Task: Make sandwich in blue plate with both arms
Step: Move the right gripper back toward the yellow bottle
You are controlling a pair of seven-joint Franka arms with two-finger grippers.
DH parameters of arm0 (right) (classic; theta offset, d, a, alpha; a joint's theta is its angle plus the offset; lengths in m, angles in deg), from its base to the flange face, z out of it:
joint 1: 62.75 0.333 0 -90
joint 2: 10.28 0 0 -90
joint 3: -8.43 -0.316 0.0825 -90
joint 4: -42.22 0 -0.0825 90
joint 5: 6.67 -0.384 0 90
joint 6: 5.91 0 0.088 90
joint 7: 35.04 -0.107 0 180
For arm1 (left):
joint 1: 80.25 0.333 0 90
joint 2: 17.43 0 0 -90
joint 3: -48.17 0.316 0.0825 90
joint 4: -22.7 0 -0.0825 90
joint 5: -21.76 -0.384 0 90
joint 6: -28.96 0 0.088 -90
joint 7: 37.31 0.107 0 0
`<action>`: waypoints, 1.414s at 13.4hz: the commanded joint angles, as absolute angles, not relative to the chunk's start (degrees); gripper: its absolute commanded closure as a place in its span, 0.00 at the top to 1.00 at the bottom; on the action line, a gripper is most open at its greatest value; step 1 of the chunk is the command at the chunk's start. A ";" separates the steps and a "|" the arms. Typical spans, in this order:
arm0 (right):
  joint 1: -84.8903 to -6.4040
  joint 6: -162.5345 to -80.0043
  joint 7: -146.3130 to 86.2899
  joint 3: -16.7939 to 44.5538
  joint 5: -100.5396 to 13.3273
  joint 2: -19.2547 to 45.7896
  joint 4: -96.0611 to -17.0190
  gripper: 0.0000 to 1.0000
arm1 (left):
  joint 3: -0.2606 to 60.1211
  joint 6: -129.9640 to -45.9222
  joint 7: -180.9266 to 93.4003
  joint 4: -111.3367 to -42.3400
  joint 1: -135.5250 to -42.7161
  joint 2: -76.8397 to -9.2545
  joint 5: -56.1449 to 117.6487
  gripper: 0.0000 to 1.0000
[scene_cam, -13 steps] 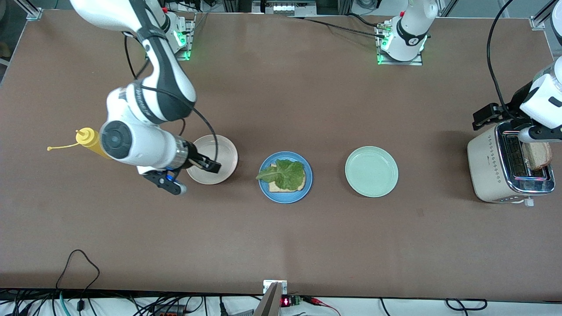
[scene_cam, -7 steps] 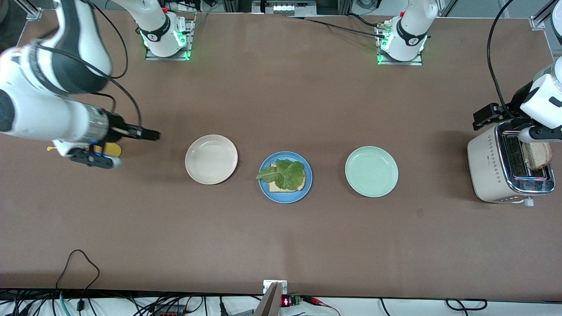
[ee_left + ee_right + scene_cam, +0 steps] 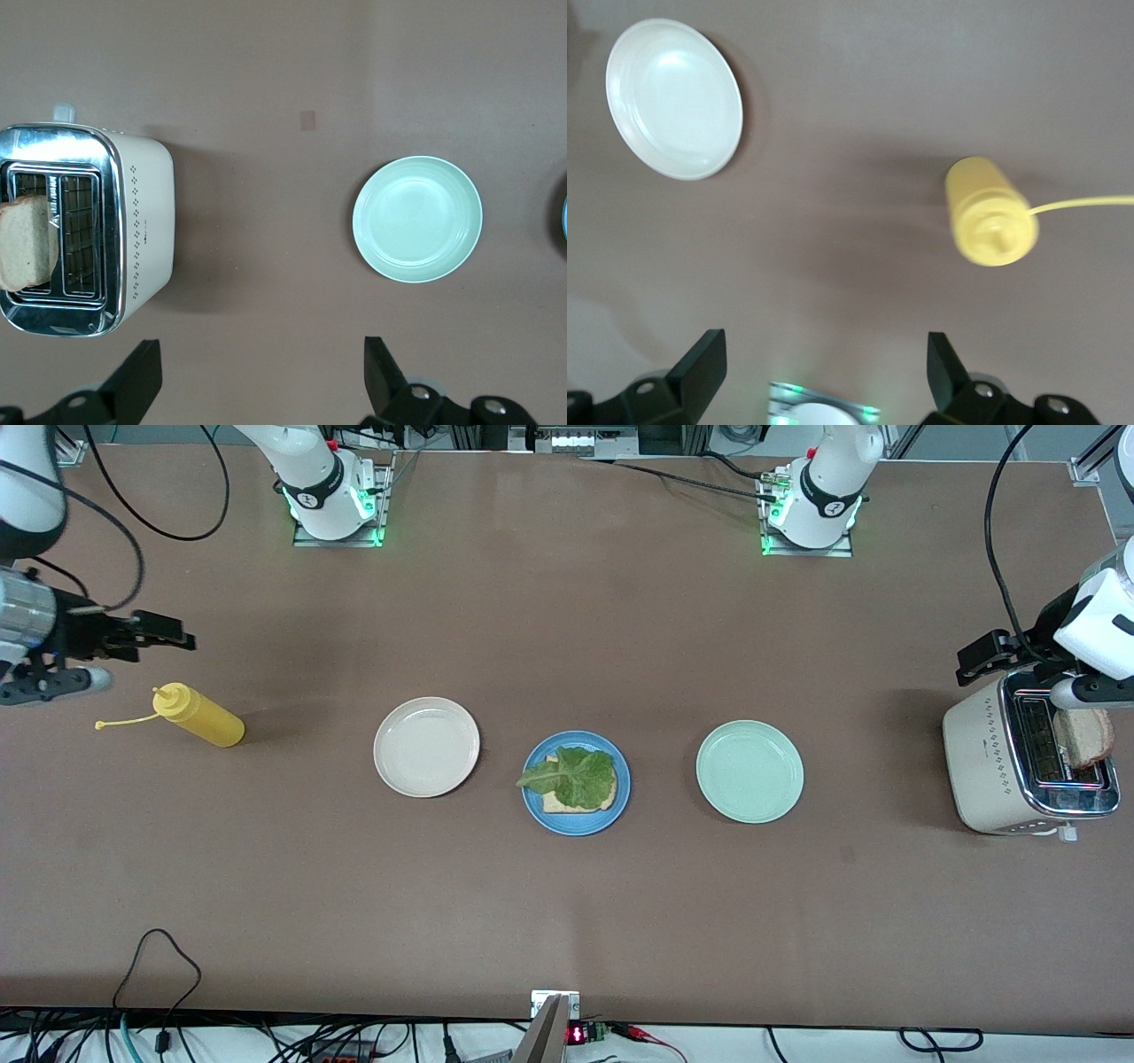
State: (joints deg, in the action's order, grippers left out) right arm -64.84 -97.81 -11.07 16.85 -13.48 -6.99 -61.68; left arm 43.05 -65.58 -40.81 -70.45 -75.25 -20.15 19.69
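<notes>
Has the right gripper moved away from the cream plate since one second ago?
Yes. The right gripper left the cream plate and now hangs past the yellow bottle.

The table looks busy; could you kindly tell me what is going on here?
A sandwich is half built: the blue plate holds one bread slice topped with a lettuce leaf. The second bread slice stands in the toaster, with the left claw open well above it and off to one side. The right claw hangs open over the table near the yellow squeeze bottle, holding nothing. The cream plate and mint plate sit bare.
</notes>
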 commanded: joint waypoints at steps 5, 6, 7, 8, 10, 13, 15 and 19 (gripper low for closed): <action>-77.58 -110.30 28.70 15.20 -13.79 -7.92 -67.11 1.00 | 42.89 -64.56 -39.77 -68.54 -75.06 -20.15 20.09 1.00; -78.73 -112.15 34.94 15.29 -14.75 -7.04 -67.20 1.00 | 42.89 -64.65 -39.69 -68.10 -74.89 -20.32 20.18 1.00; -80.48 -113.13 40.83 15.29 -17.98 -5.99 -67.21 1.00 | 42.98 -64.65 -39.69 -68.01 -74.80 -20.33 20.26 1.00; -82.76 -113.49 47.85 15.37 -22.27 -4.32 -67.21 1.00 | 42.98 -64.56 -39.69 -68.09 -74.80 -20.33 20.27 1.00; -86.72 -113.84 61.13 15.46 -29.75 -0.81 -67.21 1.00 | 42.90 -64.56 -39.69 -68.09 -74.88 -20.41 20.35 1.00; -90.51 -113.32 75.22 15.46 -36.10 3.94 -67.21 1.00 | 42.98 -64.38 -39.69 -68.09 -74.71 -20.41 20.35 1.00; -92.36 -112.97 81.82 15.46 -38.04 7.19 -67.21 1.00 | 43.16 -64.38 -39.69 -68.18 -74.71 -20.41 20.35 1.00; -94.65 -112.52 88.70 15.46 -39.37 10.71 -67.21 1.00 | 43.16 -64.65 -39.69 -68.09 -74.71 -20.41 20.18 1.00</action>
State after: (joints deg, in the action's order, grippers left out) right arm -92.64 -113.17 85.60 16.63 -37.92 9.66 -67.42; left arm 43.01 -65.40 -40.76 -69.21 -74.88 -20.13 19.69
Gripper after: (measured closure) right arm 0.000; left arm 0.000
